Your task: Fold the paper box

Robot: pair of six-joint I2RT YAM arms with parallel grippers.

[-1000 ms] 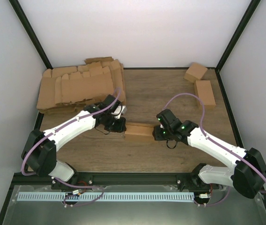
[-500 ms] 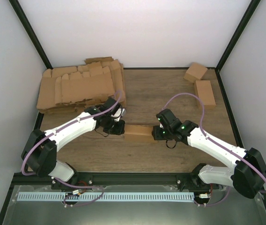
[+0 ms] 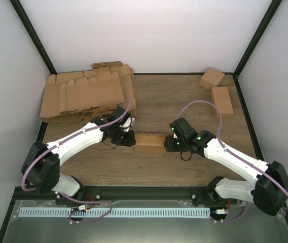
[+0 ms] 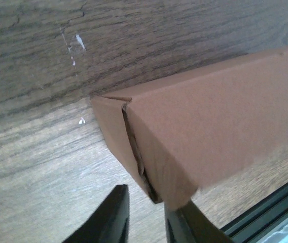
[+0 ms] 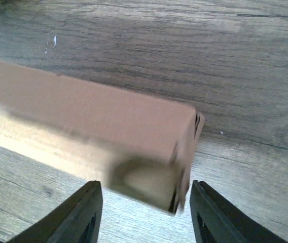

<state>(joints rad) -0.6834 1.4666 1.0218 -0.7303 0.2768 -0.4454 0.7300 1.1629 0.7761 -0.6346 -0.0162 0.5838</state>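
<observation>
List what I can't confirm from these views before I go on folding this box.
- Right wrist: the end of the paper box is blurred, so whether the right gripper presses or only straddles it cannot be told.
- Left wrist: the bottom edge cuts off the left gripper; the box's far end runs out of frame.
- Top external: the wrists cover both sets of fingertips; end flaps too small to judge.
</observation>
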